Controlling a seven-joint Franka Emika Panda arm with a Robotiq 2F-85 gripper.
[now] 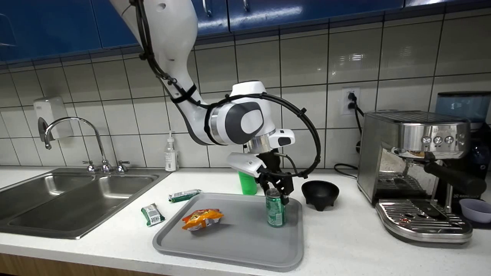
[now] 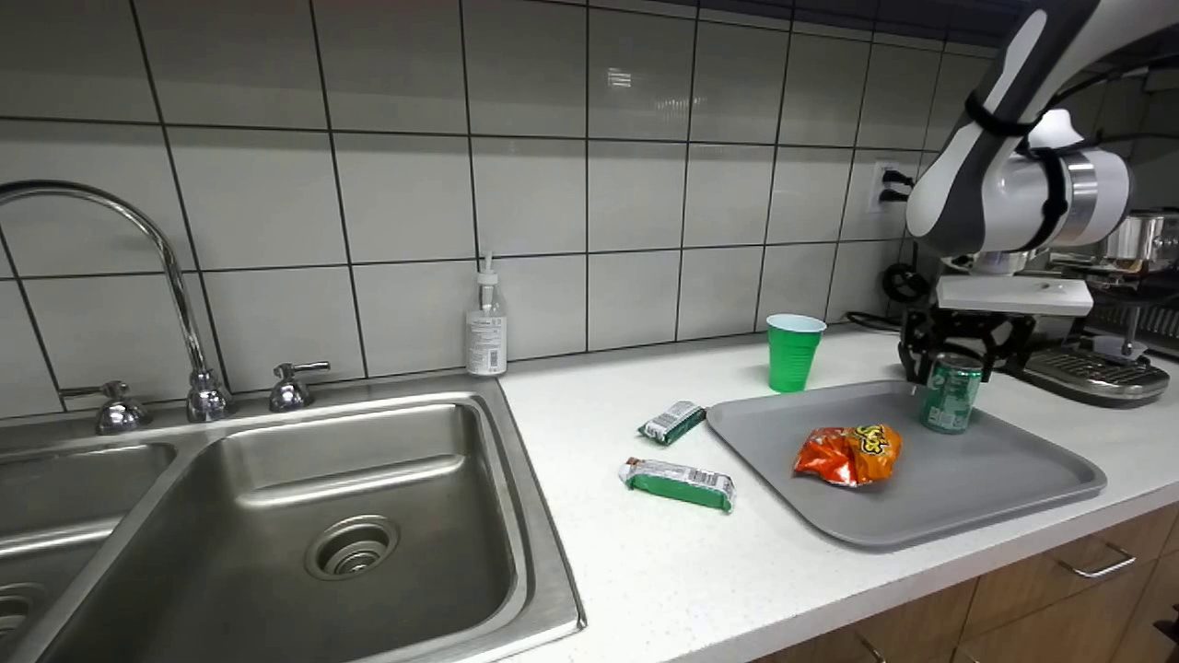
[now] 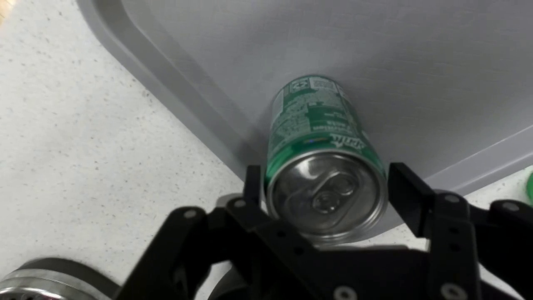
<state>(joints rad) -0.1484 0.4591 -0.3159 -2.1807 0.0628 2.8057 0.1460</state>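
Wrist view showed the jaws spread on both sides of the green can (image 3: 322, 143), at nine and three o'clock. In an exterior view, the white arm (image 1: 181, 63) sloped from eleven o'clock, bent at the wrist, with the jaws pointing downward; the can stood upright on the grey tray (image 1: 230, 245), toward its two o'clock.
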